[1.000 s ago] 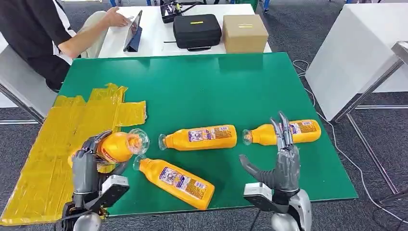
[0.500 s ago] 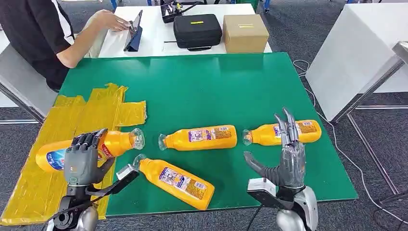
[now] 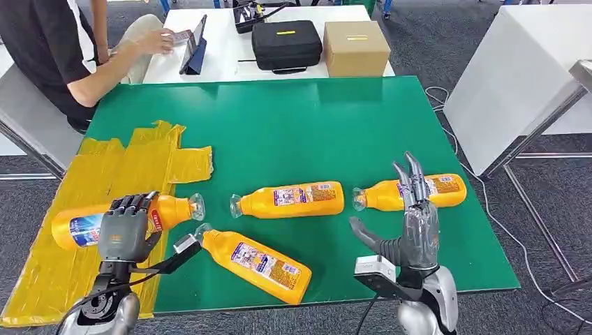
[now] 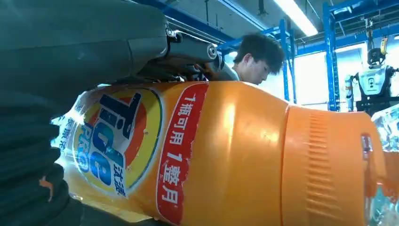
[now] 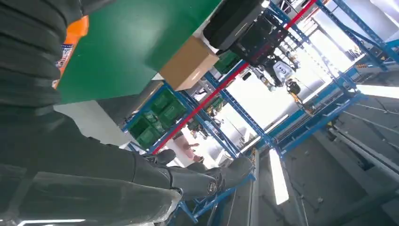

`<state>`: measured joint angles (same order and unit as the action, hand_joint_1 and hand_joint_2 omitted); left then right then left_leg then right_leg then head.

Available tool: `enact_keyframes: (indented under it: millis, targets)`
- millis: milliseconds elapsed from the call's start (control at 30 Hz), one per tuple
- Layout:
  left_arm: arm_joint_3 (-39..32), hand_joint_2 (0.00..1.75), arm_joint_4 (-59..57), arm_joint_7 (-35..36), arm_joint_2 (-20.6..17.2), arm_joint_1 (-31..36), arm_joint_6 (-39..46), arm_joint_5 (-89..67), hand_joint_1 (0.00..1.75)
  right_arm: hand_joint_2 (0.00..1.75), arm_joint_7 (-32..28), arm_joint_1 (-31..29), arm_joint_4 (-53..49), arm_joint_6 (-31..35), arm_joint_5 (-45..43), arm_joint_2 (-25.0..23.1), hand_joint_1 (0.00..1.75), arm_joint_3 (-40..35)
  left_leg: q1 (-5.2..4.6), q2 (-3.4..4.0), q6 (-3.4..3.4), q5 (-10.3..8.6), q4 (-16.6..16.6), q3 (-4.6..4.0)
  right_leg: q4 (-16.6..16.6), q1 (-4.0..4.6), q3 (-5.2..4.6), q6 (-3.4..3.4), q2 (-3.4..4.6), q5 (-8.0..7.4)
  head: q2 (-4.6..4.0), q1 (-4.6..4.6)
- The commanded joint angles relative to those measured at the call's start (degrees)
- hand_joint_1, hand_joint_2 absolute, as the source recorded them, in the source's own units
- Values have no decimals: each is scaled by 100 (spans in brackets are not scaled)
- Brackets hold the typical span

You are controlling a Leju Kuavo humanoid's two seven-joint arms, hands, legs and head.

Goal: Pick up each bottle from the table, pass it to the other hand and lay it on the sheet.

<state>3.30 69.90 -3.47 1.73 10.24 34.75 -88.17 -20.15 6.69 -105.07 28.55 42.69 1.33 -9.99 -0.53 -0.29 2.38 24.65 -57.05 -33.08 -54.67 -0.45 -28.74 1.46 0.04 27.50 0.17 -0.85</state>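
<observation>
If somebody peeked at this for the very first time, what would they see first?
Probably the bright orange bottles: three lying on the green table in a loose group near the front edge, and a fourth bottle held above the yellow sheet at the table's left end, in the robot's left hand. Next, the right hand, raised with fingers apart in front of the bottle furthest right.

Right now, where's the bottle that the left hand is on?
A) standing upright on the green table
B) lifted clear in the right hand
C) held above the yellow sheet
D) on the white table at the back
C: the bottle in the left hand is held on its side above the yellow sheet, cap end toward the green table.
</observation>
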Motion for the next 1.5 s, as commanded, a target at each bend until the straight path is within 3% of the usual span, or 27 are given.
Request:
enact_keyframes:
  millis: [33,367,600,933,967,1500]
  targets:
    - [-113,175,-536,12,-76,297,-30,1,175,175,12,-177,195,-36,-13,-69,0,100,3,2,-9,1,2,6,4,2,6,-3,1,0,2,0]
    - [-127,175,-733,5,-42,437,-225,87,175,175,56,-159,154,-160,72,-128,0,132,6,0,-16,3,2,11,6,5,14,-5,-2,2,0,0]
    - [-136,175,-1113,-614,75,597,-544,1187,175,175,69,-157,334,-288,89,-123,0,91,4,-4,-10,0,4,7,6,3,9,-3,-5,0,0,0]
    - [-114,175,-1219,-634,88,628,-643,1289,175,175,58,-181,523,-303,73,-82,0,49,4,-1,-9,0,3,7,6,3,9,-3,-3,0,0,2]
    - [-101,175,-1378,-685,72,685,-936,1495,0,175,92,-203,611,-369,31,-11,0,-15,6,-3,-14,2,4,13,10,5,17,-4,-5,1,0,0]
    - [31,175,-2206,-858,61,875,-941,2060,0,175,-146,-232,1230,-146,-537,196,0,-258,3,0,-9,1,6,13,10,2,15,-2,-2,0,2,2]
